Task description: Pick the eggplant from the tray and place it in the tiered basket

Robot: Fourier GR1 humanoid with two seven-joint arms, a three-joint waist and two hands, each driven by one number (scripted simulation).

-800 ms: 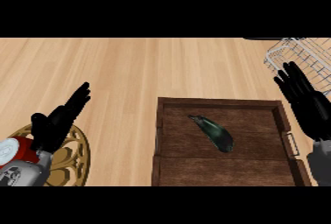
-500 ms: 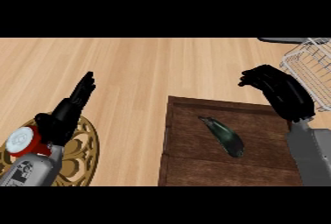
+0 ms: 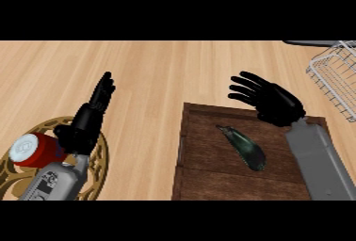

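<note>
Currently I see the dark purple elongated eggplant (image 3: 243, 147) lying diagonally mid-tray in the dark brown wooden tray (image 3: 201, 174). Right hand (image 3: 272, 100) hovers over the tray's far edge, fingers spread, holding nothing. Left hand (image 3: 89, 119) rests open near the counter's left edge; white wire basket (image 3: 334, 75) at far-right corner.

One eggplant (image 3: 243, 147) lies in one wooden tray (image 3: 208, 181), which sits at about four o'clock on the single wooden counter (image 3: 160, 70). One wire basket (image 3: 334, 75) shows at two o'clock, cut by the edge. One round gold trivet (image 3: 97, 162) lies at eight o'clock. Two black hands are in view: the left hand (image 3: 87, 124) at nine o'clock and the right hand (image 3: 274, 101) just right of centre, each on one grey forearm.
</note>
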